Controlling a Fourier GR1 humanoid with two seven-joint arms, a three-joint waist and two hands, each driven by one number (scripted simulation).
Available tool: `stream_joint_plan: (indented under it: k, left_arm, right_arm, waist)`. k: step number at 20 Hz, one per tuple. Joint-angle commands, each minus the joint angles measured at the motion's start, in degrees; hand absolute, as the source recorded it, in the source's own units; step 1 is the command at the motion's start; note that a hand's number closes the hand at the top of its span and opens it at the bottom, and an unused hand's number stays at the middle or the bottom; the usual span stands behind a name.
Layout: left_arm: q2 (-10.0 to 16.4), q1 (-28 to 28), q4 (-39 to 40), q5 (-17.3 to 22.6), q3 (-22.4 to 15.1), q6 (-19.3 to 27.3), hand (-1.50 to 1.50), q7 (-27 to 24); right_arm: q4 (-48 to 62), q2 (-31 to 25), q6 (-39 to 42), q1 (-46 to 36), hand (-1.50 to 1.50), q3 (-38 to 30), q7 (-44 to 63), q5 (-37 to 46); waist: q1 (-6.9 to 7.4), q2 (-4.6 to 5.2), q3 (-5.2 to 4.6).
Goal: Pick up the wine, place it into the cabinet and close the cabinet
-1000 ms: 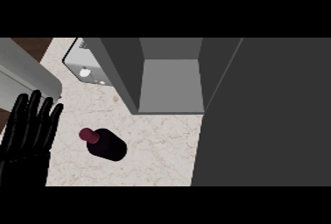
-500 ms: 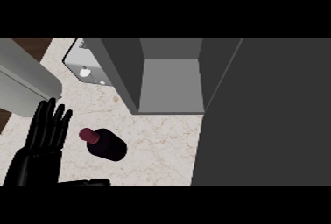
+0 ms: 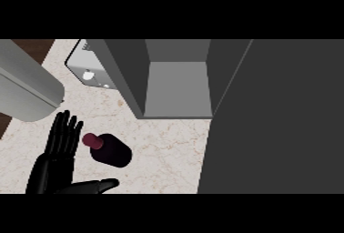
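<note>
Flanking the squat wine [image 3: 111,153] (maroon cap), the left hand [image 3: 50,169] holds nothing, fingers [image 3: 63,133] straight.

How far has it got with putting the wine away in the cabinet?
Nothing looks finished yet. The wine sits on the counter, not lifted. In hand: the left robot hand is open beside it, not curled round it. Left to do: grasp the wine, put it inside the open cabinet, then shut it.
</note>
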Motion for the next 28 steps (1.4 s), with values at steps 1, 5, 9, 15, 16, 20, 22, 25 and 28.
stream_joint_plan:
  k: [1, 5, 9, 15, 16, 20, 22, 25, 28]
  left_arm:
    - [0.23, 2.29, 4.51, 0.1, 0.19, -2.65, -1.5, -6.01]
    - [1.25, 0.87, 8.55, 2.85, 3.42, -3.8, -1.5, -7.63]
    - [-0.61, -1.33, 17.28, 0.7, 1.62, -3.27, -1.5, -12.31]
    - [2.01, -3.45, 23.68, 4.69, 6.06, -7.76, -1.5, -14.49]
    - [-0.59, 2.24, 26.44, 1.16, 1.08, -6.55, -1.5, -22.77]
    - [0.49, -4.7, 34.48, 3.48, 7.29, -7.58, -1.5, -23.46]
    - [1.72, -6.63, 39.07, 4.37, 8.17, -10.49, -1.5, -25.55]
    - [-0.58, -9.02, 39.77, 5.05, 6.53, -8.77, -1.5, -24.03]
    - [-0.29, -9.82, 44.43, 5.45, 7.84, -11.36, -1.5, -26.51]
  right_arm:
    - [-4.21, -0.58, -0.83, -1.04, -1.5, -2.4, 4.05, -4.95]
    - [-7.39, -0.3, -1.28, 0.25, -1.5, -0.38, 5.32, -3.43]
    - [-3.19, -0.43, -1.84, -3.74, -1.5, 0.58, 4.55, -2.34]
    - [-3.78, 0.05, -2.75, -3.15, -1.5, 1.34, 4.07, -1.12]
    - [-4.28, 0.05, -3.18, -4.35, -1.5, 3.81, 5.96, 0.39]
    - [-6.57, -1.54, -3.79, -5.9, -1.5, 1.52, 9.72, -1.83]
    - [-7.94, -0.38, -3.38, -2.39, -1.5, 4.03, 6.92, 0.48]
    - [-8.69, -0.95, -3.18, -1.49, -1.5, 1.66, 6.23, -1.72]
    - [-3.67, -2.49, -3.27, -7.24, -1.5, -1.62, 7.03, -4.3]
  waist:
    - [0.19, 0.0, 0.01]
    - [0.06, -0.02, 0.02]
    - [0.06, 0.04, -0.01]
    - [0.07, 0.05, 0.0]
    - [0.11, -0.03, -0.04]
    - [-0.29, -0.06, -0.04]
    - [-0.31, 0.02, -0.03]
    - [-0.36, 0.02, 0.01]
    - [-0.09, 0.02, 0.0]
